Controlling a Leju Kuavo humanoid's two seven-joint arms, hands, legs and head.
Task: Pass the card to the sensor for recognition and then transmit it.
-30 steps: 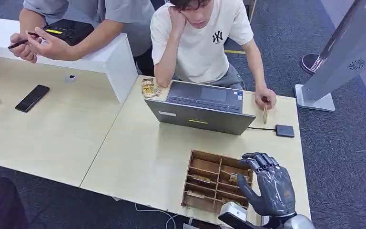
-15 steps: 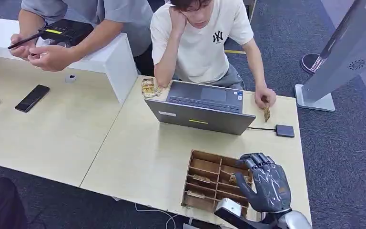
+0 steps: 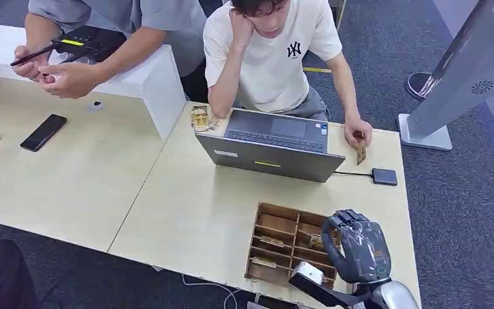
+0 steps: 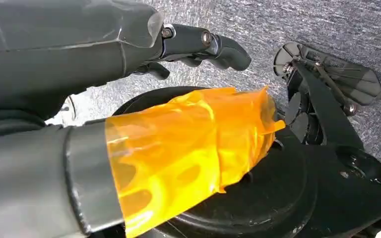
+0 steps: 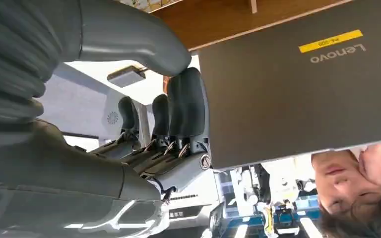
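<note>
A small card (image 3: 315,241) lies flat in a right-hand compartment of a wooden divided tray (image 3: 276,241) on the pale table (image 3: 186,206), its long axis running roughly across the tray; the fingers above hide much of it, so its facing cannot be told. The robot's right hand (image 3: 355,244) hovers over that side of the tray, palm down, fingers curled toward the card; whether it grips anything cannot be told. Other cards sit in nearby compartments. Beyond the tray stands an open grey laptop (image 3: 273,147), and a small black sensor (image 3: 384,176) lies beside it. The left hand (image 4: 129,114) hangs over carpet, fingers spread, holding nothing.
</note>
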